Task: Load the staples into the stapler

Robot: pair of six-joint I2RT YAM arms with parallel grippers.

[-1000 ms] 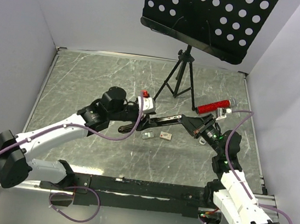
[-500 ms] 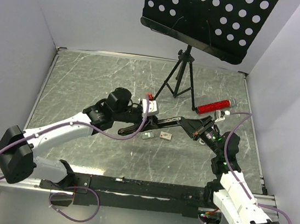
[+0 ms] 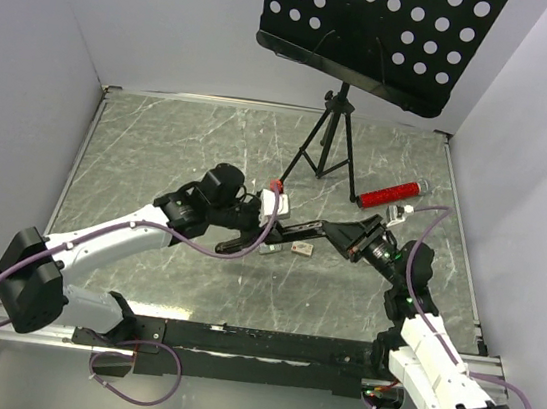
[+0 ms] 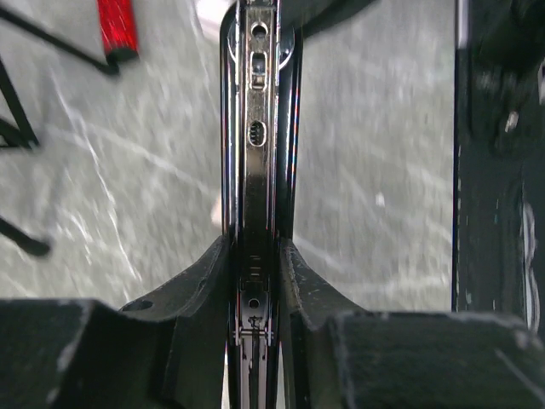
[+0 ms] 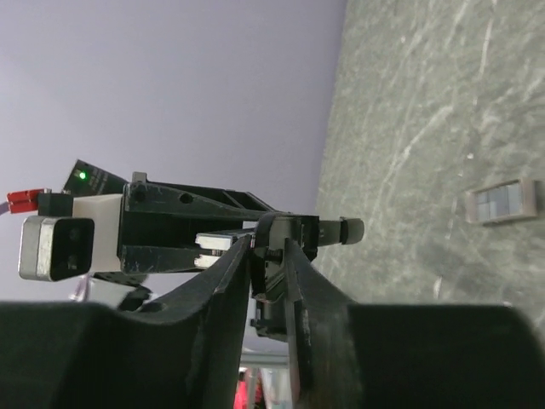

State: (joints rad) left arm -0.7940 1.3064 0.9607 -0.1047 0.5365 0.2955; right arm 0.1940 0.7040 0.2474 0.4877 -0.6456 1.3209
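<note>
We see the stapler (image 4: 255, 128) as a glossy black shell around a bright, polished metal channel with punched slots. The fingers (image 4: 187, 307) of the left gripper (image 4: 255, 264) look like matt black plastic, faintly grainy. The table (image 3: 160, 149) has a smooth grey stone-look top veined in white, with a dull sheen. The staples (image 3: 268, 249) read as silvery-grey metal. The red tube (image 3: 390, 193) is shiny, and the music stand (image 3: 378, 27) is matt black perforated sheet.

The tripod (image 3: 323, 151) stands close to the stapler (image 3: 300, 230) at 12 o'clock, and the red tube (image 3: 391, 194) at 2. A small box (image 3: 301, 249) lies at 6. The table (image 3: 140, 147) has wide room at 10.
</note>
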